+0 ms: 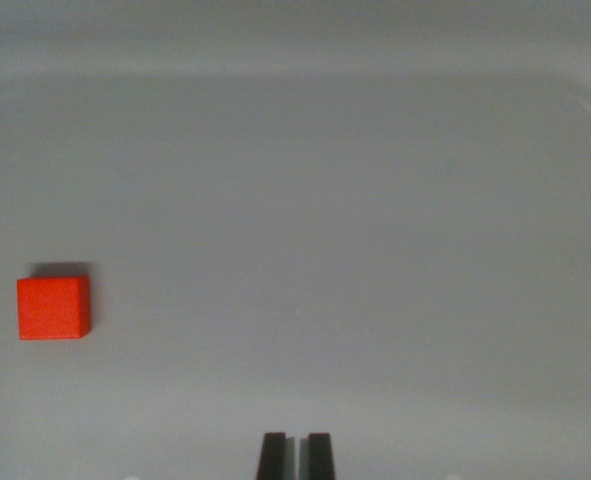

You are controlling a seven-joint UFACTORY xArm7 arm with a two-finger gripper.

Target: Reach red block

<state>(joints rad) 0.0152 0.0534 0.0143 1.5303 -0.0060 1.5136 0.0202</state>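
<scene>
Wrist view: small matte red cube-shaped block [54, 308] resting on a smooth pale grey tray floor [335, 230] with rounded corners, well apart from and toward the wrist view's left of the black two-fingered gripper [295, 456], whose fingers stand nearly together, holding nothing, at bottom centre

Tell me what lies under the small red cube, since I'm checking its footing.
The small red cube rests directly on the pale grey tray floor. Its underside is covered, so nothing beneath shows. A dark shadow edges its top side.

Open tray floor [355, 220] between gripper [295, 455], red block [53, 308].
</scene>
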